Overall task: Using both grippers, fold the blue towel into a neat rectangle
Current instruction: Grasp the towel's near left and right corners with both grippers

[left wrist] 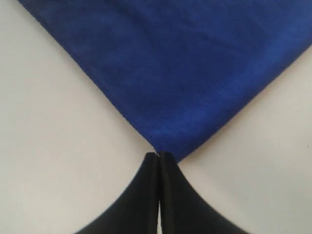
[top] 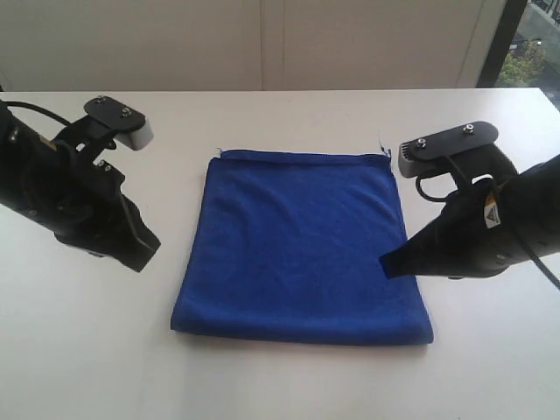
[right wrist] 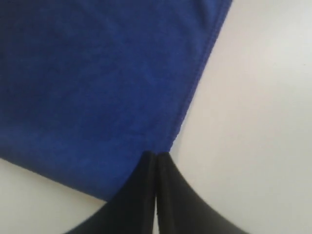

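Note:
The blue towel [top: 297, 245] lies flat on the white table [top: 289, 118] as a folded, near-square layer with the fold toward the near side. My left gripper [top: 147, 254] hangs to the left of the towel, apart from it, its jaws shut on nothing. In the left wrist view the left gripper [left wrist: 159, 155] points at a corner of the towel [left wrist: 185, 73]. My right gripper [top: 386, 264] is shut too, its tip over the towel's right edge. In the right wrist view the right gripper [right wrist: 156, 156] sits just above that edge of the towel [right wrist: 92, 83], with no cloth pinched.
A pale wall [top: 262, 44] runs behind the table's far edge and a window [top: 534, 44] shows at the back right. Bare tabletop surrounds the towel on all sides.

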`<state>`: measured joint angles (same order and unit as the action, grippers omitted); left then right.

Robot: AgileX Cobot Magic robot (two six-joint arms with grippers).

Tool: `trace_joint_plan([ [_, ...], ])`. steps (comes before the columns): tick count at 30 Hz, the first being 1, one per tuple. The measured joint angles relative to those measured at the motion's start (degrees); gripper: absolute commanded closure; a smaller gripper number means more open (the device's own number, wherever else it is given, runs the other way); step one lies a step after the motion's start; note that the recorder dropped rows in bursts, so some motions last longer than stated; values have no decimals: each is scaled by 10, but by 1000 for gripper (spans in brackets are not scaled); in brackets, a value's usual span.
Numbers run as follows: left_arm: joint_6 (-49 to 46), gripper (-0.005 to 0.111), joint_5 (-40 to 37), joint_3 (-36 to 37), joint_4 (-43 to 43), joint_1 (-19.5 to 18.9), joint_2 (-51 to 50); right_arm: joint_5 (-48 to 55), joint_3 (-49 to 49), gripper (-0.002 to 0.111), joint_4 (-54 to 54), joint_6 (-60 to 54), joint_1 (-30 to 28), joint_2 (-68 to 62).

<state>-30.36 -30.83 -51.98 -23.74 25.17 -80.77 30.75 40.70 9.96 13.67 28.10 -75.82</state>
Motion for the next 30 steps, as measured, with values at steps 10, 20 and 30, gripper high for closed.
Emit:
trace_joint_plan([
  [10,-77,107,97,46,-84,72,-48,-57,-29,108,-24,-2,25,-48],
  [20,-128,107,118,47,-116,73,-128,-56,-31,108,-24,-22,25,-93],
  [30,-129,107,121,47,-120,73,-170,-38,-32,108,-24,-25,25,-154],
])
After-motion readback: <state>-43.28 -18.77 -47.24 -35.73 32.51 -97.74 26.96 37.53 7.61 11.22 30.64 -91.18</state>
